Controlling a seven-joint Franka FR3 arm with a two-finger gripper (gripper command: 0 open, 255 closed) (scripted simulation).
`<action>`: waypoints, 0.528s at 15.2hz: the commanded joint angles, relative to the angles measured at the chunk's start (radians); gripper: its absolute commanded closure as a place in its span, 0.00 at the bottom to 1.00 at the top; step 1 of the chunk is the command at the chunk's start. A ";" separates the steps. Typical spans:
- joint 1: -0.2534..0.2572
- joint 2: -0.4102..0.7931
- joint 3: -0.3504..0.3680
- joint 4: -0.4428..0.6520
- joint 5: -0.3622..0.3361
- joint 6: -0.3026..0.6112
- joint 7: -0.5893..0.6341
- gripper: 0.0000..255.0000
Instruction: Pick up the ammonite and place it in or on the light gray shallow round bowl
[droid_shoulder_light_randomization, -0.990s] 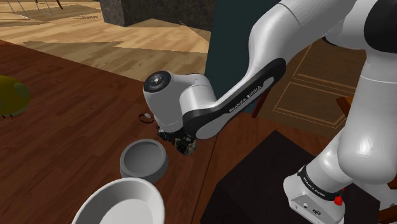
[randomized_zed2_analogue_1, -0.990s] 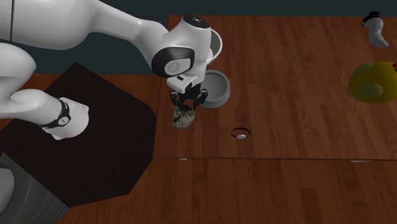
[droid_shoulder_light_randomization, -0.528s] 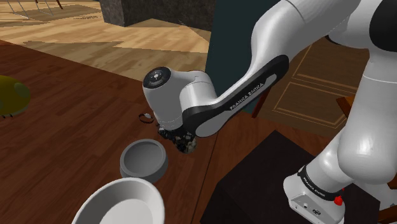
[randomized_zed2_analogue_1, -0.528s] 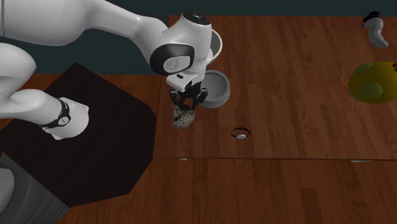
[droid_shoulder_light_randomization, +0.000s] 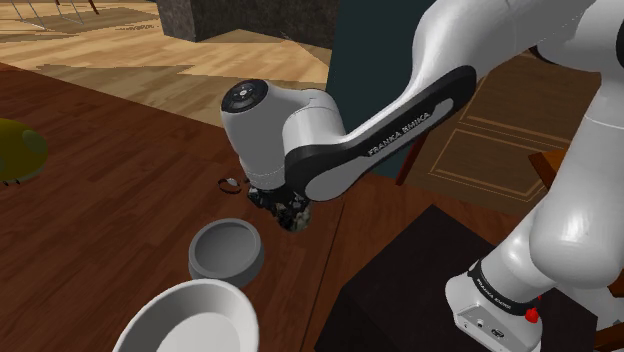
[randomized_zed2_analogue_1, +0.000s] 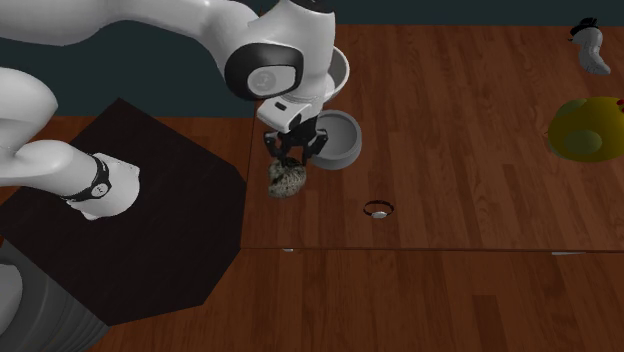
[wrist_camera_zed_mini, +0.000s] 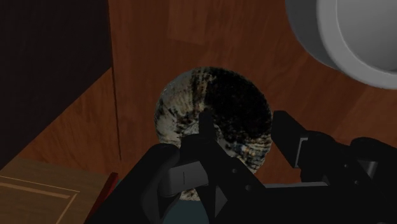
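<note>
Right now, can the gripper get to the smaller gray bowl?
Probably yes. The gripper, shut on the ammonite, hangs right beside the smaller gray bowl, and nothing stands between them.

Ammonite (wrist_camera_zed_mini: 213, 102) lower half hidden behind pincer (wrist_camera_zed_mini: 245, 124); yellow thing (droid_shoulder_light_randomization: 15, 150) cut by shoulder view's left edge.

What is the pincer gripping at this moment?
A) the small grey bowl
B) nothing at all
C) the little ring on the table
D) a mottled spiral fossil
D: the pincer is shut on the mottled ammonite, which sits clasped in it.
</note>
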 joint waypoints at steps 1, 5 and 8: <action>-0.007 -0.023 0.008 0.004 0.020 -0.018 -0.017 1.00; -0.016 -0.060 0.020 0.019 0.054 -0.055 -0.047 1.00; -0.022 -0.086 0.027 0.034 0.078 -0.084 -0.068 1.00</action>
